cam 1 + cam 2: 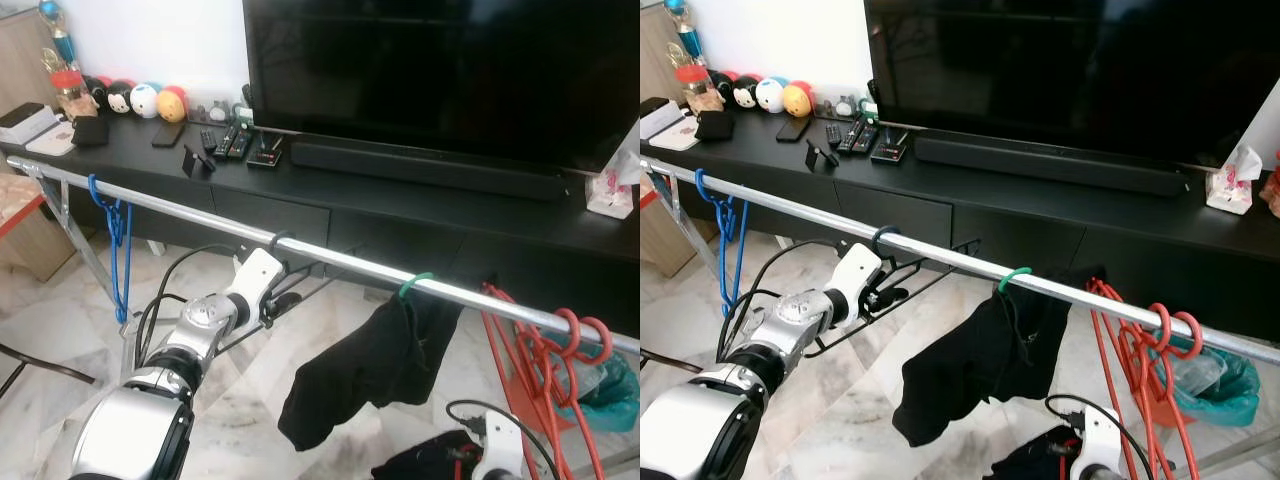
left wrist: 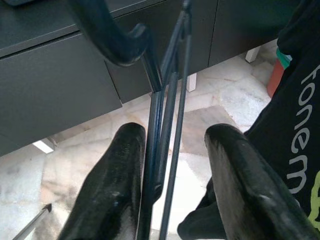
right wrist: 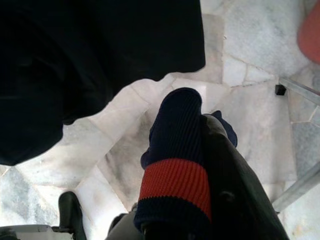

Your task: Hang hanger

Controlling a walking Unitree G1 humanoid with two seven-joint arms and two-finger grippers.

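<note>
Television (image 1: pixel 440 70): largest item we record, standing on the long black cabinet (image 1: pixel 420 200) with a soundbar just in front of it

Metal rail (image 1: pixel 330 258): runs across the scene from upper left down to lower right, in front of the cabinet

Black garment (image 1: pixel 375 365): hangs from the rail on a green hook (image 1: pixel 413 284), near the middle

Red hangers (image 1: pixel 560 345): a cluster hooked on the rail's right end

Blue hanger (image 1: pixel 115 240): hooked on the rail's left end

Black hanger (image 1: pixel 902 268): the task's thing; we see its hook over the rail between the blue hanger and the garment, its thin wires running down between our left fingers

Left gripper (image 2: pixel 170 185): raised just below the rail; fingers spread apart, one finger touching the hanger's wires, not clamped

Right gripper (image 3: pixel 200 175): well above the floor, closed on a navy cloth with a red band (image 3: pixel 175 170)

Remotes (image 1: pixel 225 142) and round toys (image 1: pixel 135 98): small items on the cabinet's left part
</note>
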